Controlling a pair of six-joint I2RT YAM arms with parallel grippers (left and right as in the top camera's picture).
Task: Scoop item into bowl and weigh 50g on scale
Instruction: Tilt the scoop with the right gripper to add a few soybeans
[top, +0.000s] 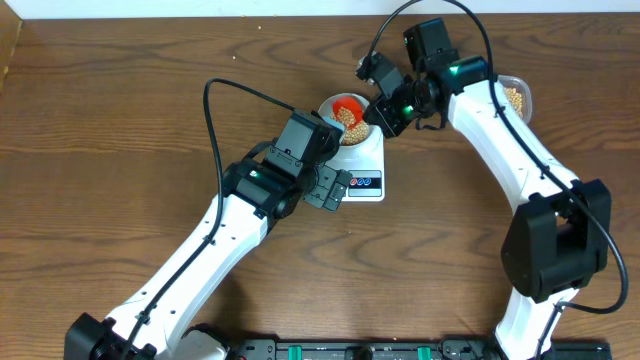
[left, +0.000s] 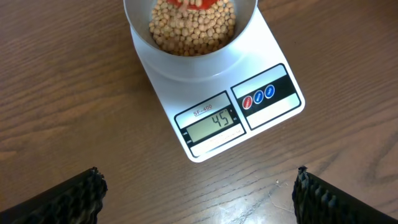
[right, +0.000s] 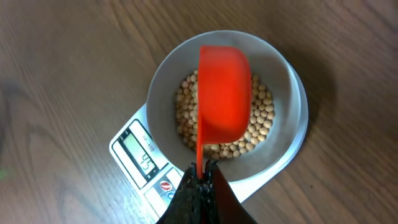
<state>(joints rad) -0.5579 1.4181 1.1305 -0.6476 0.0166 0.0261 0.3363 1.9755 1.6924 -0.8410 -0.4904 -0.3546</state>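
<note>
Right pincer (right: 202, 173): clenched on the thin handle of the red scoop (right: 224, 93). I hold the scoop above the bowl (right: 283, 68), with its cup turned so that only its back faces my wrist camera. Whether any beans are left inside it I cannot tell. Left pincer (left: 198, 186): released, jaws wide apart, well above the table (left: 56, 93) by the scale (left: 186, 81) and touching nothing.

Position of the load: the beans (right: 258, 124) lie in a shallow heap in the bottom of the bowl. The bowl sits on the scale, and the scale's display (left: 211, 122) reads 45, which I judge to be a little short of the target. More beans wait in the tub (top: 515, 95), beside my right arm.

Procedure for the step in hand, as I judge it:

1. Add beans in very small amounts. A full cup would probably overshoot.
2. Keep the cup over the middle of the bowl so that no beans bounce over the rim.
3. Do not let the scoop rest on the bowl or the heap, because contact would likely falsify the reading.
4. Pause after each small pour and let the display settle before reading it.
5. Keep the left pincer off the scale and clear of the buttons.
6. If the reading passes the target, lift a few beans back out with the scoop.
</note>
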